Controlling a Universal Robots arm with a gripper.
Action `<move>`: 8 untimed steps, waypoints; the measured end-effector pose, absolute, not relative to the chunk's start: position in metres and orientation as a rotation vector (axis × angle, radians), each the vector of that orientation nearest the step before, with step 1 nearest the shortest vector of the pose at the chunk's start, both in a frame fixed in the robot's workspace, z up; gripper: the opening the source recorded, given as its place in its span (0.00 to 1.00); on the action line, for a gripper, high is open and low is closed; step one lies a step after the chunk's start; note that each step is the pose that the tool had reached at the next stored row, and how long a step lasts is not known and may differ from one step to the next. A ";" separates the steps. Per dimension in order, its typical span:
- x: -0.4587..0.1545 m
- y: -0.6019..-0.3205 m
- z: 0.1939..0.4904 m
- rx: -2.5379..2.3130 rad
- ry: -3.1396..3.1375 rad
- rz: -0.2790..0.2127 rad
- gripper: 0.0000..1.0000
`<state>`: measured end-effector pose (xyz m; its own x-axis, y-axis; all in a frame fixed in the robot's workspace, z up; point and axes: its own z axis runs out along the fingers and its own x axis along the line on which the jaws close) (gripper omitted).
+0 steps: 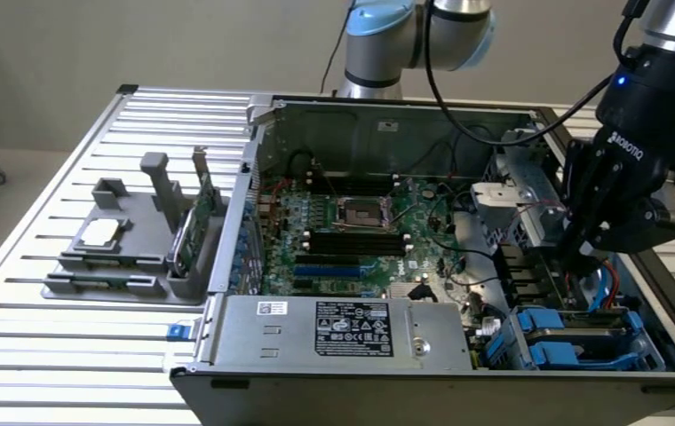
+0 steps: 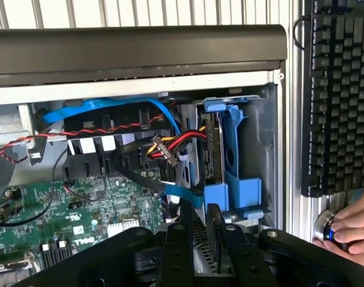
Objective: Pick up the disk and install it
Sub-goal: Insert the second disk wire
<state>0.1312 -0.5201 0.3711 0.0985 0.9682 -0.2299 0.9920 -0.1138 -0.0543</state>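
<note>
The disk (image 2: 234, 149) stands on edge in the drive bay (image 1: 639, 342) at the front corner of the open computer case, on the exterior view's right. Its blue carrier frame faces the wrist camera, and the grey metal body lies beside the frame. My black gripper (image 1: 581, 264) hangs behind that bay. In the wrist view the gripper (image 2: 197, 224) has its fingers (image 2: 179, 239) drawn close together at the disk's near end, by the blue tab (image 2: 215, 194). The far end of the disk reaches the case wall.
Red, yellow and blue cables (image 2: 170, 146) run close beside the bay. The motherboard (image 1: 350, 222) and power supply (image 1: 337, 328) fill the rest of the case. A grey fixture (image 1: 124, 240) sits on the slatted table. A keyboard (image 2: 340, 95) and a hand (image 2: 349, 224) are outside the case.
</note>
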 end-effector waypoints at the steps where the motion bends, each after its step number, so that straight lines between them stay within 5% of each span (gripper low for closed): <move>1: 0.130 -0.520 0.371 2.238 2.007 -0.307 0.25; 8: 0.127 -0.520 0.368 2.229 1.992 -0.274 0.25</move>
